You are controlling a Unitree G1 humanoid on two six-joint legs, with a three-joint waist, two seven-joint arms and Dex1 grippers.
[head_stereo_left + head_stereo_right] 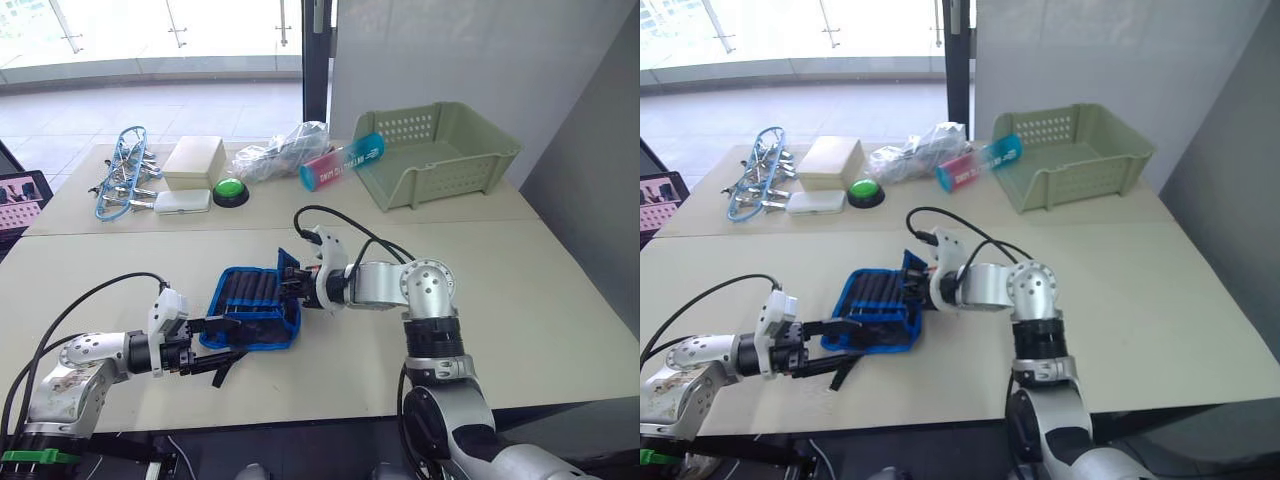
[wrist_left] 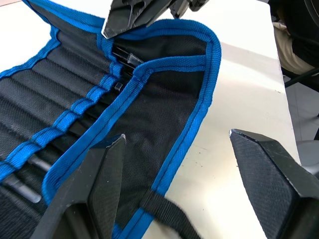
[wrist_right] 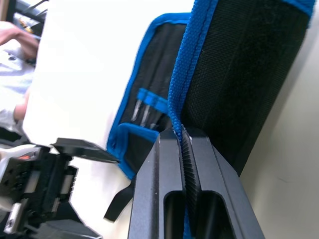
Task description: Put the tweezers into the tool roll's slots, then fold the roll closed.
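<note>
The pale cream table carries everything. Far beyond both claws, at the table's back, stands a pale green perforated plastic basket, nothing visible inside it. Between the two claws lies the flat black fabric tool roll with bright blue edging, partly folded: the flap on the right claw's side is lifted over the inner face. The right gripper has its two black fingers pressed together on that flap's blue edge, pinching the fabric. The left gripper stands with fingers spread wide at the roll's opposite end, one finger over the fabric, the other beside it above the table, gripping nothing. In the narrow stitched slots sit the slim silver tweezers, tips showing just under the blue band. A short black strap trails beside the left claw.
</note>
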